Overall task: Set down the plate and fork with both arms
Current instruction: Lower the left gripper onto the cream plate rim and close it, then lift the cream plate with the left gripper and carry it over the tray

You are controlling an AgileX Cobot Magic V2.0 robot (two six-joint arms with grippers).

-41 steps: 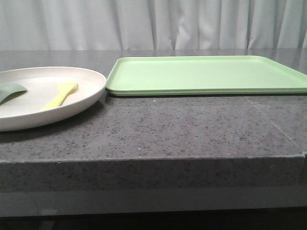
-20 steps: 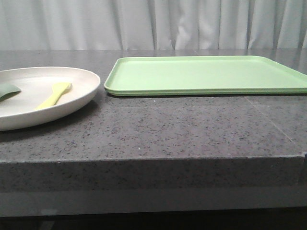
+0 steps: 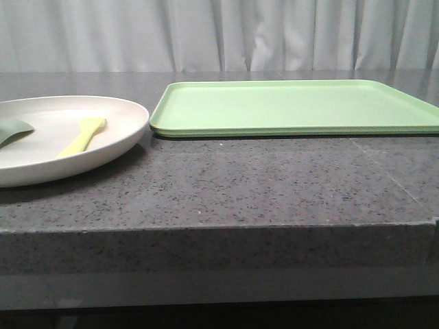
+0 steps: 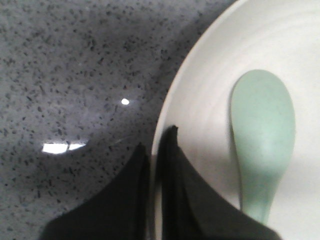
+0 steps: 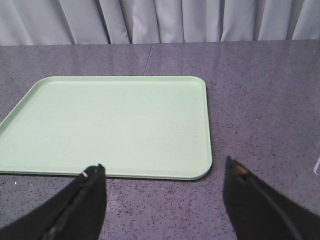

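Grey speckled stone countertop (image 3: 226, 185) fills the front view, with pale curtains (image 3: 219, 34) behind. At the left edge of that frame sits the plate (image 3: 41, 168), with the fork (image 3: 82, 136) lying in it beside a teal-green spoon (image 3: 12, 131). The light-green tray (image 3: 295, 106) occupies the upper centre and right. Against the frame half a second ago, the plate's right rim has shifted slightly rightward, nearer the tray's corner, though it stood further right still a second ago; the tray has not moved. In the left wrist view the left gripper (image 4: 154, 155) is clamped on the plate's rim, one finger on each side, the spoon just beside it. The right gripper (image 5: 162, 187) hangs spread wide above the counter near the tray's edge, holding nothing.
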